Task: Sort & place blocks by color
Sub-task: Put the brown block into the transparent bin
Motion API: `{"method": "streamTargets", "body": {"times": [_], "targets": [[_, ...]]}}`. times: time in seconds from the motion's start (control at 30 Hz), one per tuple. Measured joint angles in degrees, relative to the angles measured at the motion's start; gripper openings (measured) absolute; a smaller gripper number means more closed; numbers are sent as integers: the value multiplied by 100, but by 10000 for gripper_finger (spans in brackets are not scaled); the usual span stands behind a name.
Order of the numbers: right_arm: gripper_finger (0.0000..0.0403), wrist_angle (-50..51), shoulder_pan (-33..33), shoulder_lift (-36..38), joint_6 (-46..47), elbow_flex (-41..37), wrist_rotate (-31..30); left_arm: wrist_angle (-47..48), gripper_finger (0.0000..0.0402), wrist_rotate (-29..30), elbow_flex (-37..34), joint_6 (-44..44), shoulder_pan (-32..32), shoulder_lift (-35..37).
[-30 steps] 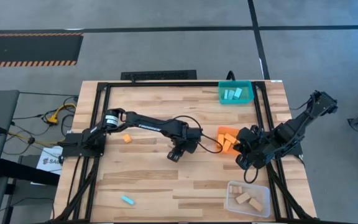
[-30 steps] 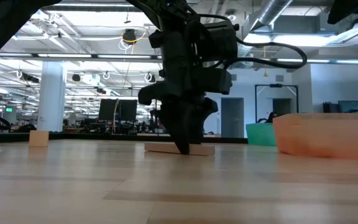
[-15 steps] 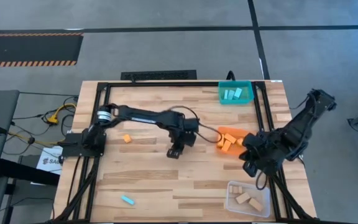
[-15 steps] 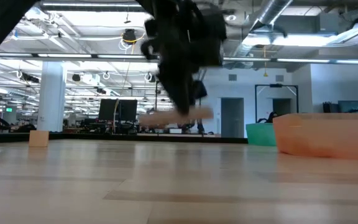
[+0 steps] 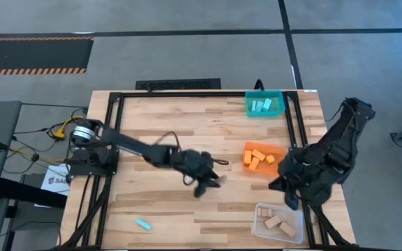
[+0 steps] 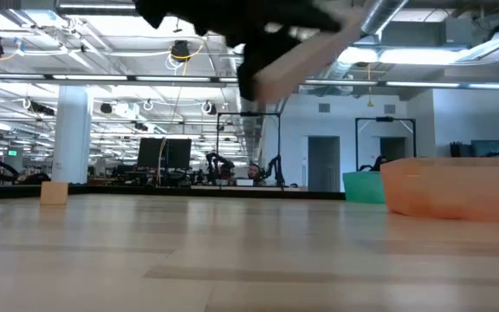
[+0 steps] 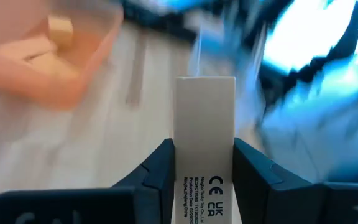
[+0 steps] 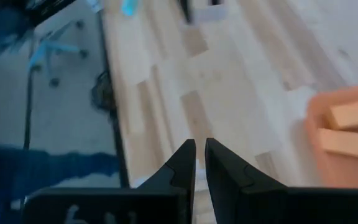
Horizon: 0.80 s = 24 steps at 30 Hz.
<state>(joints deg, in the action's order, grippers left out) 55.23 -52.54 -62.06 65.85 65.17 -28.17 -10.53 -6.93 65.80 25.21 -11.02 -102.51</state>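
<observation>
Observed the left gripper clamped on a plain wooden block, one dark finger pressed against each long side. Block stood lengthwise between the fingers, its free end projecting well past the fingertips. Noted a small printed label with a CE and UK mark on the block face nearest the camera. Beyond the block, recorded the light wooden table and an orange bin holding several orange blocks. Remainder of the background too blurred to identify.
</observation>
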Motion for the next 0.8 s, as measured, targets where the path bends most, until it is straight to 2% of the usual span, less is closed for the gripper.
{"method": "streamTargets", "body": {"times": [0.13, 0.2, 0.27, 0.37, 0.6, 0.63, 0.7, 0.8], "targets": [[61, -80, -487, -4, -336, 0, 89, -1592, 92, 965, 119, 1645, -485, -865], [61, -45, -754, -6, -337, 0, 81, -2149, 92, 1420, 635, 2139, -677, -1413], [61, -45, -997, -4, -337, 0, -2, -2208, 92, 1645, 1403, 2488, -811, -1936], [61, -62, -1299, -7, -342, 0, -108, -1663, 92, 1675, 2822, 2750, -934, -2848], [61, -14, -1751, -6, -357, 0, -226, 277, 92, 1716, 6781, 2679, -878, -4842], [61, -10, -1788, -6, -357, 0, -267, 171, 92, 1687, 6950, 2643, -845, -5030], [61, 4, -1855, -6, -358, 0, -341, -932, 92, 1746, 6440, 2810, -792, -5037], [61, -15, -1920, -4, -469, 0, -408, -1013, 92, 1793, 6146, 2981, -759, -5037]]}}
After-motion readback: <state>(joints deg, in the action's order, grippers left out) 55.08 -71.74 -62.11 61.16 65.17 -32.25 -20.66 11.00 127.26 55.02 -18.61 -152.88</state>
